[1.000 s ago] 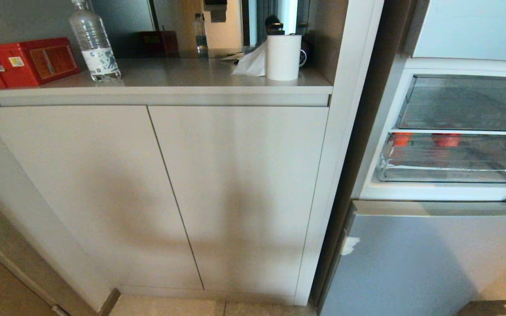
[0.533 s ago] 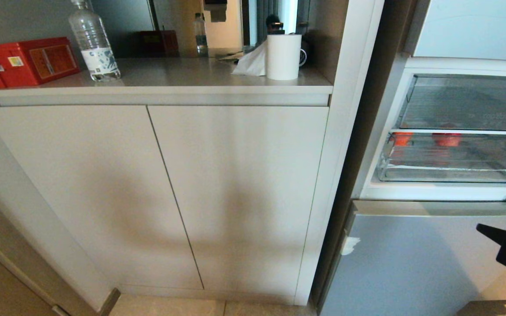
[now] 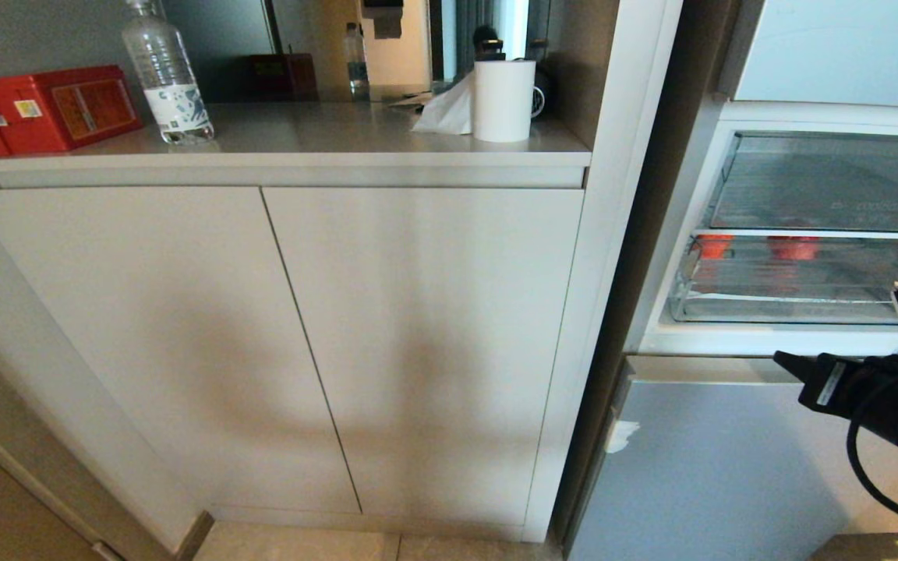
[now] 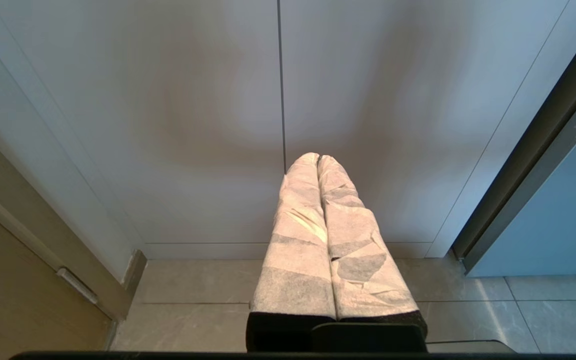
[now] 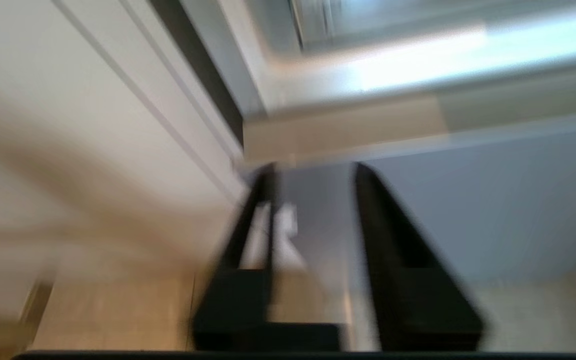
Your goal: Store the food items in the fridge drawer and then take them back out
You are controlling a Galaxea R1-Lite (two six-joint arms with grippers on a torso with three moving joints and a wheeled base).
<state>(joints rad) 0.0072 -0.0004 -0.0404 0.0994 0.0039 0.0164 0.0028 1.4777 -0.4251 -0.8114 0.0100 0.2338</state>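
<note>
The fridge point(image 3: 730, 467) stands at the right with its middle compartment open. Inside, the clear fridge drawer point(image 3: 792, 308) holds two red food items point(image 3: 714, 246) point(image 3: 794, 248) near its back. My right gripper point(image 3: 788, 362) reaches in from the lower right, just below the drawer's front lip and in front of the lower blue door panel point(image 5: 493, 200). In the right wrist view its black fingers point(image 5: 388, 225) stand apart around the right gripper point(image 5: 314, 170), open, with nothing between them. My left gripper point(image 4: 316, 159), wrapped in white tape, hangs shut before the cabinet doors.
A white cabinet point(image 3: 418, 327) fills the left and middle. Its counter carries a red box point(image 3: 51, 109), a water bottle point(image 3: 167, 74) and a paper roll point(image 3: 503, 101). A second clear bin point(image 3: 831, 183) sits above the drawer. A white tape bit point(image 3: 620, 435) marks the fridge edge.
My right gripper came into the head view from the lower right, then moved left to just under the drawer. The drawer and food items have not moved.
</note>
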